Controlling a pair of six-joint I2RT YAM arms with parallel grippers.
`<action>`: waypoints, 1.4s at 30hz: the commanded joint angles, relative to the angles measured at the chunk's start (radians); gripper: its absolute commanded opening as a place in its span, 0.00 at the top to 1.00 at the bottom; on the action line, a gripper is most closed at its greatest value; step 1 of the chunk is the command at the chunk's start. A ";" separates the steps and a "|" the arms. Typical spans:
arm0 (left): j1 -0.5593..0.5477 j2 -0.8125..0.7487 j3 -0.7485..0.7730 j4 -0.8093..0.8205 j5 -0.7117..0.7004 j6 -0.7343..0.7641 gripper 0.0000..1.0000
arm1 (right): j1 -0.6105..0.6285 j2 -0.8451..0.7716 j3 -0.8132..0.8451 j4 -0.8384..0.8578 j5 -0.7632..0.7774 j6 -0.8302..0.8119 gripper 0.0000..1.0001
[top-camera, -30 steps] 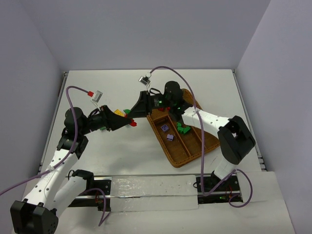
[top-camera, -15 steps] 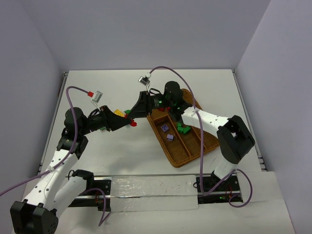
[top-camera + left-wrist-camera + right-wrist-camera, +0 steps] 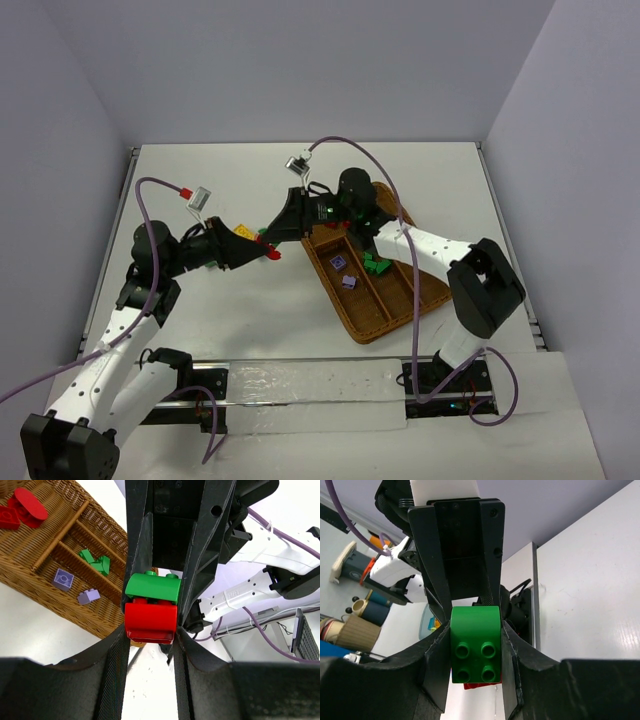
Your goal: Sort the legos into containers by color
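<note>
Tray check: the wicker tray [image 3: 432, 290] sits angled on the table [image 3: 250, 310], right of centre, in front of the right arm. In the crosswise section [image 3: 55, 507] at its far end I see red bricks [image 3: 27, 504]. The middle long slot has a small clump of green bricks [image 3: 96, 563]. The outer long slot on the left-arm side has two pale purple bricks [image 3: 63, 578], lying apart from each other. I can't read the third slot, as the right arm covers most of it. The piece being worked is a two-brick stack in the air just left of the tray, between the two hands, which meet nose to nose. It is a green brick [image 3: 475, 652] pressed onto a red brick [image 3: 150, 622]. Both are glossy, and the green one shows four studs on its face in the right wrist view. The left hand [image 3: 151, 636] is clamped on the red half, fingers tight on both sides. The right hand [image 3: 475, 630] is closed onto the green half, pads against both flanks. A yellow brick [image 3: 241, 231] shows just beyond the left hand; I can't tell whether it touches anything.
</note>
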 commanded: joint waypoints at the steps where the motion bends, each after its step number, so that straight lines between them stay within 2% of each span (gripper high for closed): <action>1: 0.002 -0.013 0.034 0.004 -0.016 0.026 1.00 | -0.008 -0.073 -0.031 0.031 0.028 -0.006 0.96; 7: 0.002 -0.017 0.041 -0.025 -0.027 0.042 1.00 | -0.082 -0.148 -0.122 0.011 0.093 -0.002 0.94; 10: 0.002 -0.014 0.039 -0.031 -0.033 0.046 1.00 | -0.135 -0.204 -0.163 -0.067 0.152 -0.045 0.93; 12: 0.003 -0.009 0.037 -0.030 -0.037 0.045 1.00 | -0.162 -0.246 -0.167 -0.177 0.217 -0.117 0.92; 15: 0.004 0.001 0.046 -0.050 -0.058 0.046 1.00 | -0.176 -0.297 -0.144 -0.479 0.365 -0.279 0.93; 19: 0.002 0.023 0.075 -0.125 -0.136 0.069 1.00 | -0.170 -0.450 -0.194 -0.759 0.836 -0.460 0.96; 20: 0.002 0.034 0.086 -0.159 -0.177 0.073 1.00 | -0.172 -0.480 -0.225 -0.786 0.977 -0.474 0.96; 21: 0.001 0.055 0.108 -0.185 -0.191 0.077 1.00 | -0.179 -0.512 -0.263 -0.813 1.046 -0.491 0.96; 24: -0.026 0.096 0.151 -0.231 -0.234 0.082 1.00 | -0.205 -0.579 -0.373 -0.861 1.133 -0.505 0.95; 28: -0.084 0.144 0.182 -0.228 -0.286 0.082 1.00 | -0.212 -0.606 -0.460 -0.896 1.121 -0.492 0.92; 31: -0.119 0.179 0.183 -0.199 -0.293 0.064 1.00 | -0.213 -0.654 -0.533 -0.909 1.142 -0.458 0.87; 34: -0.165 0.219 0.186 -0.158 -0.312 0.036 1.00 | -0.213 -0.739 -0.609 -0.917 1.203 -0.418 0.78; 38: -0.211 0.303 0.234 -0.129 -0.342 0.011 1.00 | -0.216 -0.799 -0.634 -0.929 1.239 -0.391 0.69; 40: -0.240 0.390 0.301 -0.142 -0.377 0.009 1.00 | -0.216 -0.803 -0.634 -0.932 1.240 -0.394 0.47; 42: -0.252 0.459 0.357 -0.184 -0.409 0.002 1.00 | -0.216 -0.788 -0.629 -0.941 1.234 -0.395 0.33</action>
